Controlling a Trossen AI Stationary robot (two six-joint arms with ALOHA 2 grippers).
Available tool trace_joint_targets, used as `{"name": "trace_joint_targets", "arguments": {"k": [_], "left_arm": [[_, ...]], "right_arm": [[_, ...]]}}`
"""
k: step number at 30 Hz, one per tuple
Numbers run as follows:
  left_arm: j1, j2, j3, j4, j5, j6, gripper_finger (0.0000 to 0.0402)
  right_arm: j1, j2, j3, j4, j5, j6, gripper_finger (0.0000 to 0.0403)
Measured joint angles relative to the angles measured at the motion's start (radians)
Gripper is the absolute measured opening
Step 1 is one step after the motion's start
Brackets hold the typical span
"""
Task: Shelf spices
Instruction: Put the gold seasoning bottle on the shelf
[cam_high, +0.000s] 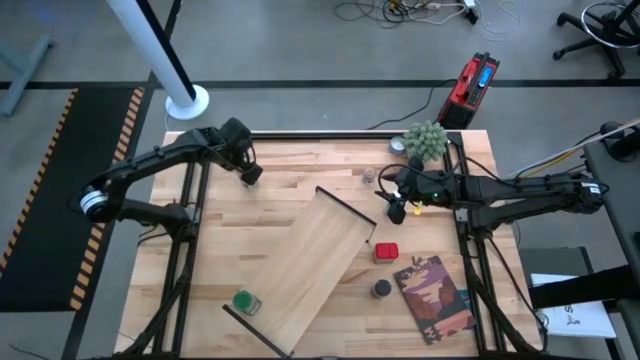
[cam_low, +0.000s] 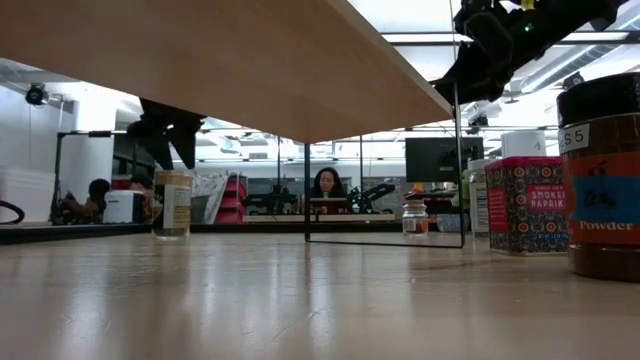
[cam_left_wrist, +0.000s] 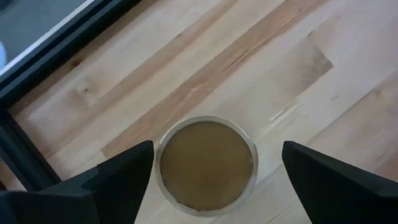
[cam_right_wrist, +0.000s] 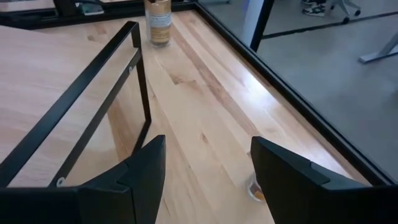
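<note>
- Table (cam_high: 290, 180): pale striped butcher-block.
- Shelf (cam_high: 315, 265): pale plywood, black rails.
- Paprika tin (cam_high: 386, 251): red, patterned label.
- Jar (cam_high: 245, 301): green top.
- Jar (cam_left_wrist: 206, 163): tan-brown top.
- Book (cam_high: 435, 297): reddish-brown.
- Plant (cam_high: 427, 140): fuzzy green.

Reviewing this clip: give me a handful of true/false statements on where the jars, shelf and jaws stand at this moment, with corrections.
1. The left gripper has its jaws spread wide on either side of a tan-topped jar. True.
2. That jar is lifted clear of the tabletop. False: in the low view it stands on the wood.
3. The shelf lies square to the table edges. False: it sits diagonally.
4. The red paprika tin stands beside the shelf, not on it. True.
5. The right gripper carries a jar. False: nothing is between its jaws.
</note>
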Motion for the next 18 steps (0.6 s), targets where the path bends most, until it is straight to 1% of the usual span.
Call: {"name": "trace_joint_targets", "arguments": {"k": [3, 7, 12, 18], "left_arm": [[0.0, 0.026, 0.001, -0.005, -0.001, 0.002, 0.0352], [0.0, 0.062, -0.001, -0.008, -0.002, 0.006, 0.035], [0.0, 0.1, -0.004, -0.02, -0.001, 0.006, 0.0339], [-0.001, 0.112, -0.005, -0.02, -0.001, 0.006, 0.0317]], "right_arm": [[0.0, 0.0, 0.0, 0.004, -0.001, 0.001, 0.0213], [0.0, 0.0, 0.0, 0.006, -0.002, 0.001, 0.0213], [0.0, 0.0, 0.0, 0.006, -0.005, 0.0, 0.0213], [0.0, 0.0, 0.0, 0.005, -0.007, 0.0, 0.0213]]}}
